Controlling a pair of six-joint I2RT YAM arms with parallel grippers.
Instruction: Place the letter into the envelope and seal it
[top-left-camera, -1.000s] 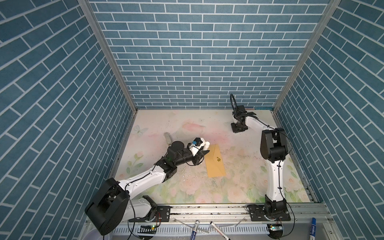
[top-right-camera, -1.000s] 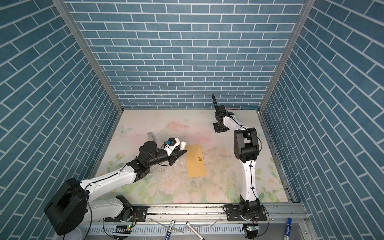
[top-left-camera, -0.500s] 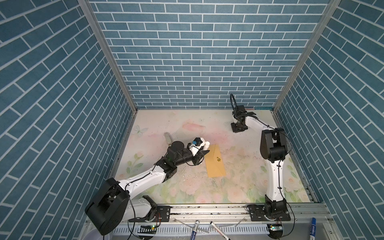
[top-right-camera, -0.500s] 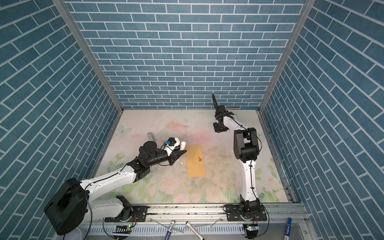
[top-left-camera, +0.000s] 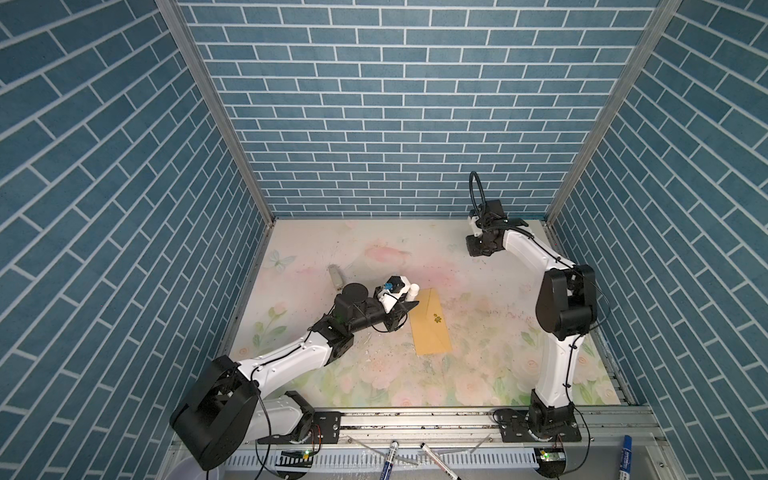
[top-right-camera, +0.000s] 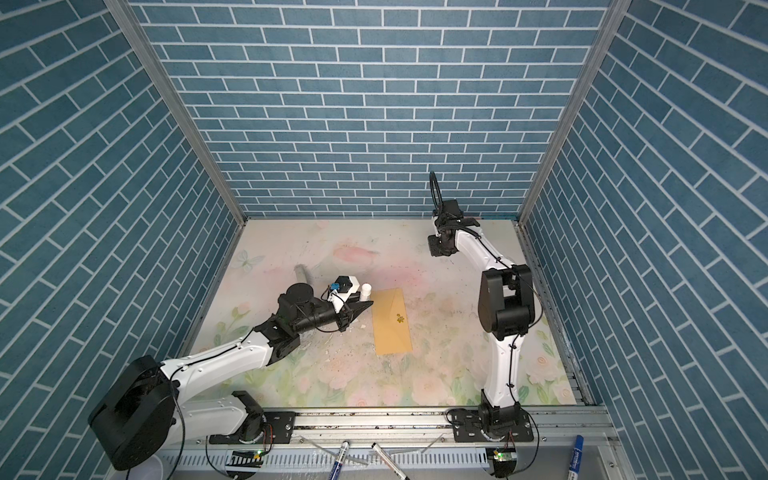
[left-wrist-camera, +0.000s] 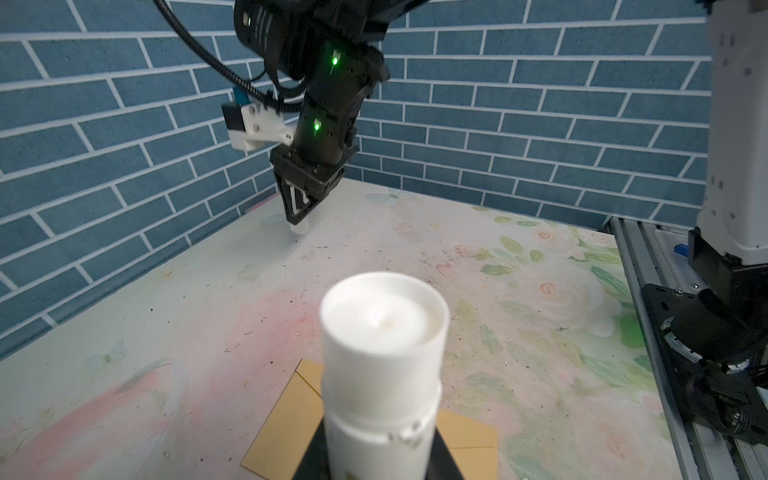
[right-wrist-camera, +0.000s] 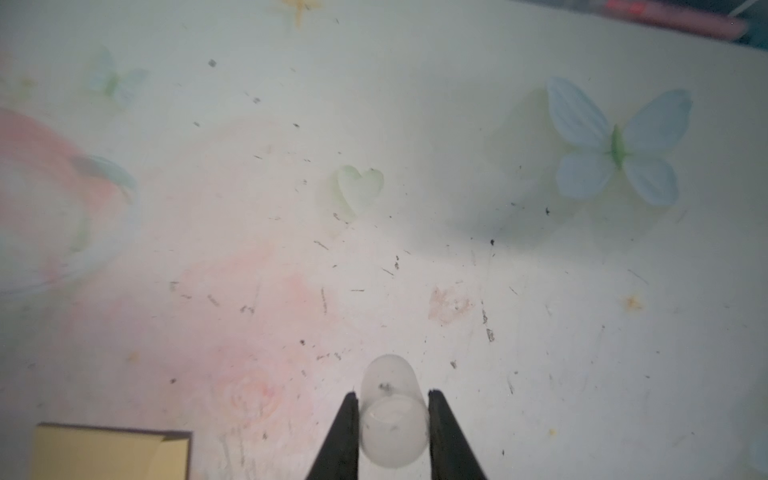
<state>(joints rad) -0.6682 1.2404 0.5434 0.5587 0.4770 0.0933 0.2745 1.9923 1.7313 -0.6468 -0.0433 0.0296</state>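
The mustard-yellow envelope (top-left-camera: 430, 328) (top-right-camera: 392, 322) lies flat mid-table, flap folded down, with a small gold sticker (top-left-camera: 436, 319) on it. The letter does not show in any view. My left gripper (top-left-camera: 405, 307) (left-wrist-camera: 378, 461) hovers at the envelope's (left-wrist-camera: 282, 419) left edge, shut on a white glue stick (left-wrist-camera: 384, 353) (top-left-camera: 411, 291) that points out past the fingers. My right gripper (top-left-camera: 476, 249) (right-wrist-camera: 392, 399) is at the back right, low over the table, shut on a small translucent cap (right-wrist-camera: 392, 424). A corner of the envelope (right-wrist-camera: 108, 453) shows in the right wrist view.
A small grey object (top-left-camera: 336, 276) lies on the floral mat behind the left arm. Blue brick walls close in three sides. Markers (top-left-camera: 388, 457) lie on the front rail beside the arm bases. The right arm's column (top-left-camera: 557, 353) stands right of the envelope.
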